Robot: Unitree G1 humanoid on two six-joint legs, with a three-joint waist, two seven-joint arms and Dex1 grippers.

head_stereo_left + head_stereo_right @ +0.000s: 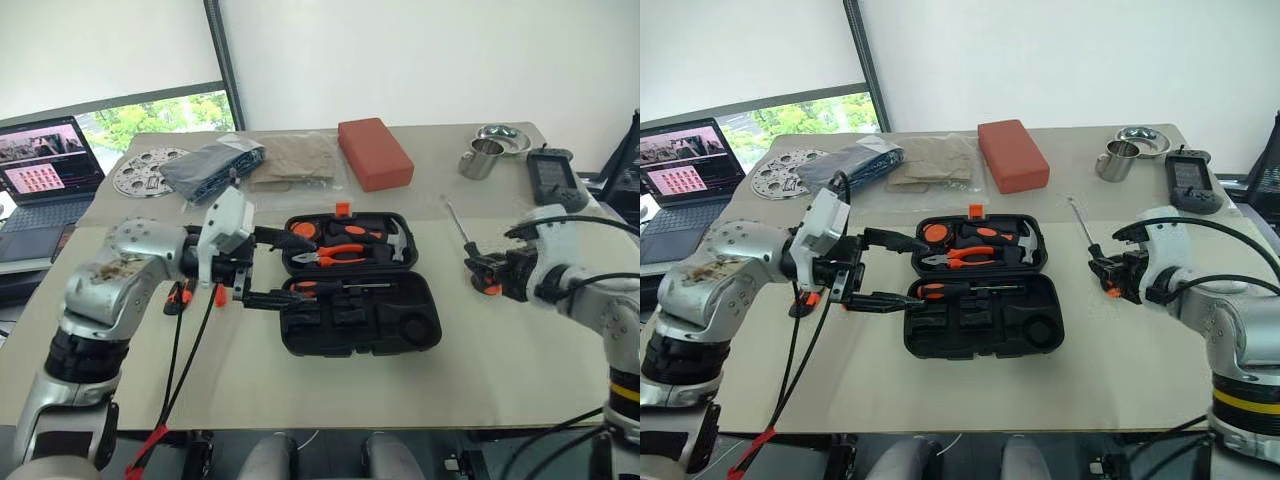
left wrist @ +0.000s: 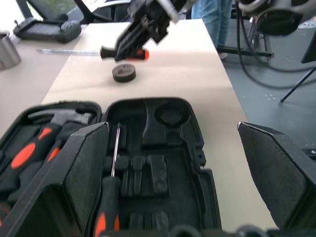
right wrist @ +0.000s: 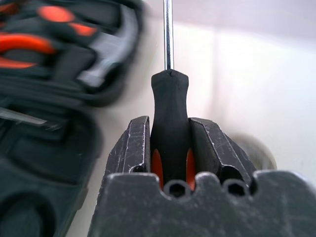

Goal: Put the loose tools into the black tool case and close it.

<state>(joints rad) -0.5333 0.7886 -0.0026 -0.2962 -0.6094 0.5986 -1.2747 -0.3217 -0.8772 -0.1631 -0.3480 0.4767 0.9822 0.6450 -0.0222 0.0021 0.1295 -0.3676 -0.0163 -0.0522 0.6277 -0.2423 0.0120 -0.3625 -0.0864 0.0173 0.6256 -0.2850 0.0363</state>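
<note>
Tabletop (image 1: 500, 370) carries the black tool case (image 1: 985, 325), lying open so its recesses are reachable. My left fingers (image 1: 872, 270) spread wide and empty at the case's left edge, probably to steady it. Right of the case, my right fingers (image 3: 168, 148) are clamped on a screwdriver (image 1: 466, 240) handle, shaft pointing away, ready to seat.

Black tool case (image 1: 360, 300) open flat mid-table (one screwdriver (image 1: 330, 286) inside), another screwdriver (image 3: 169, 113) clamped in jaws.
</note>
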